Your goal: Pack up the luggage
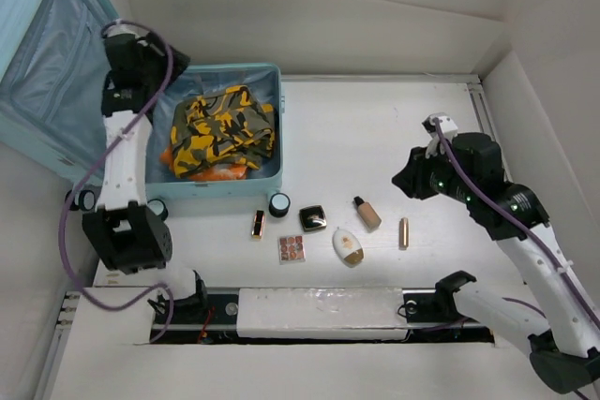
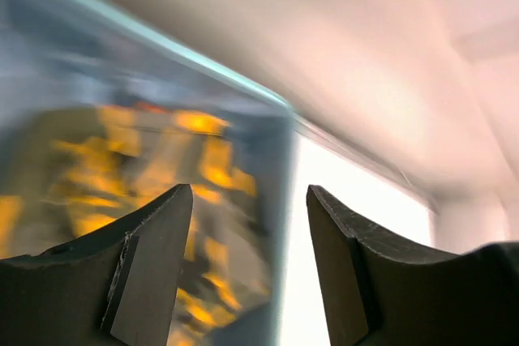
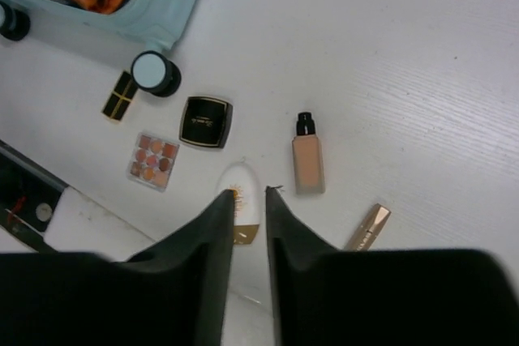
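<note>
Here, the small light-blue hard-shell suitcase (image 1: 216, 186) lies opened at the far left of the white counter (image 1: 375, 128). Its long axis runs from near to far, and the end with the black-and-white caster wheels (image 1: 278, 203) faces the arm bases. Its lid (image 1: 47, 53), lined in pale blue fabric, stands tilted up to the left, while the lower shell lies flat and holds a crumpled yellow, black and green camouflage garment (image 1: 225, 128) on top of something orange (image 1: 220, 173). The left arm (image 1: 122, 152) reaches over the shell's far left corner; its jaws are spread with nothing between them, and its wrist view is blurred. The right arm (image 1: 487, 185) hangs well to the right of the suitcase, its jaws a narrow slit apart and pinching nothing. Loose on the counter near the wheels lie a black-and-gold lipstick (image 1: 258, 224), a square eyeshadow palette (image 1: 292, 248), a black square compact (image 1: 313, 217), a white oval bottle (image 1: 348, 246), a beige foundation bottle with a black cap (image 1: 367, 213) and a slim gold tube (image 1: 404, 232).
</note>
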Controlling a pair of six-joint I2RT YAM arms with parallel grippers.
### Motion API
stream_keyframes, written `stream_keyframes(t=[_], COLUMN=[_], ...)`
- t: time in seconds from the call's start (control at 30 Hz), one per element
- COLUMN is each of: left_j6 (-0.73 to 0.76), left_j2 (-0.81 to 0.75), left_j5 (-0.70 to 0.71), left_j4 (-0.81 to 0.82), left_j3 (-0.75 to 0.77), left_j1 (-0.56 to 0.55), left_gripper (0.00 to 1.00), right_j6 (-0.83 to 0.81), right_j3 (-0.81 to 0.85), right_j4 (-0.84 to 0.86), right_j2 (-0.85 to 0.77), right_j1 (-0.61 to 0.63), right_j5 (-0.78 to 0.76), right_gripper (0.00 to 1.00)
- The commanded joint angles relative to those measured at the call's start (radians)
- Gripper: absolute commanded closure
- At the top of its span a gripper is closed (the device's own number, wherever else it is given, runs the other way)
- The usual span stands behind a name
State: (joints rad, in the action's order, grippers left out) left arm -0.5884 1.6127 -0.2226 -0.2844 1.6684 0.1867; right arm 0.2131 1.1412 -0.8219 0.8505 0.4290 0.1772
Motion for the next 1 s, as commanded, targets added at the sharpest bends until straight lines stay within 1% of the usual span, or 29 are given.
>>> stream_keyframes(t=[0.0, 0.03, 0.07, 0.1, 0.13, 0.17, 0.2, 0.23, 0.27, 0.33, 0.37, 0.47, 0.5, 0.63, 0.67, 0.7, 0.8, 0.87, 0.93, 0.97], left_j6=[0.067, 0.067, 0.079, 0.079, 0.079, 0.079, 0.061, 0.052, 0.052, 0.038, 0.020, -0.026, -0.037, -0.059, -0.047, -0.047, -0.019, -0.019, -0.019, -0.036], left_j2=[-0.174, -0.232, -0.261, -0.289, -0.340, -0.365, -0.407, -0.407, -0.443, -0.467, -0.476, -0.514, -0.523, -0.568, -0.577, -0.577, -0.567, -0.567, -0.567, -0.591], left_j5=[0.026, 0.061, 0.062, 0.083, 0.100, 0.112, 0.112, 0.133, 0.152, 0.202, 0.219, 0.322, 0.331, 0.376, 0.385, 0.394, 0.417, 0.417, 0.417, 0.408], left_j4=[0.071, 0.071, 0.094, 0.094, 0.094, 0.109, 0.110, 0.119, 0.119, 0.105, 0.096, 0.056, 0.039, 0.008, -0.005, -0.015, -0.055, -0.065, -0.065, -0.065], left_j3=[-0.126, -0.174, -0.223, -0.270, -0.368, -0.415, -0.493, -0.530, -0.562, -0.607, -0.637, -0.677, -0.687, -0.705, -0.705, -0.670, -0.630, -0.619, -0.619, -0.619], left_j1=[-0.191, -0.295, -0.347, -0.396, -0.493, -0.536, -0.618, -0.619, -0.700, -0.788, -0.862, -0.970, -0.980, -0.980, -0.980, -0.980, -0.971, -0.960, -0.931, -0.908], left_gripper=[0.46, 0.46, 0.46, 0.46, 0.46, 0.46, 0.46, 0.46, 0.46, 0.46, 0.46, 0.46, 0.46, 0.46, 0.46, 0.44, 0.44, 0.44, 0.44, 0.43], right_j6=[0.006, 0.006, 0.006, 0.006, 0.006, 0.006, 0.006, 0.006, 0.006, 0.006, 0.006, 0.009, 0.009, 0.048, 0.048, 0.048, 0.048, 0.039, 0.039, 0.039], right_j3=[-0.018, -0.033, -0.044, -0.073, -0.089, -0.104, -0.144, -0.164, -0.185, -0.234, -0.244, -0.288, -0.299, -0.365, -0.365, -0.365, -0.354, -0.354, -0.345, -0.345], right_j4=[0.083, 0.083, 0.092, 0.092, 0.101, 0.101, 0.122, 0.135, 0.145, 0.155, 0.164, 0.182, 0.193, 0.282, 0.282, 0.294, 0.294, 0.303, 0.322, 0.322], right_j2=[0.036, 0.036, 0.048, 0.048, 0.059, 0.059, 0.059, 0.070, 0.070, 0.094, 0.122, 0.174, 0.185, 0.242, 0.258, 0.295, 0.353, 0.403, 0.445, 0.458], right_j1=[0.028, 0.039, 0.039, 0.051, 0.051, 0.051, 0.051, 0.060, 0.060, 0.060, 0.060, 0.092, 0.093, 0.128, 0.128, 0.128, 0.137, 0.137, 0.148, 0.148], right_j5=[-0.077, -0.091, -0.113, -0.113, -0.123, -0.124, -0.133, -0.133, -0.133, -0.116, -0.116, -0.105, -0.105, -0.105, -0.132, -0.149, -0.209, -0.209, -0.222, -0.222], right_gripper=[0.78, 0.82, 0.84, 0.84, 0.80, 0.72, 0.52, 0.40, 0.29, 0.18, 0.14, 0.12, 0.12, 0.14, 0.14, 0.14, 0.14, 0.14, 0.17, 0.17])
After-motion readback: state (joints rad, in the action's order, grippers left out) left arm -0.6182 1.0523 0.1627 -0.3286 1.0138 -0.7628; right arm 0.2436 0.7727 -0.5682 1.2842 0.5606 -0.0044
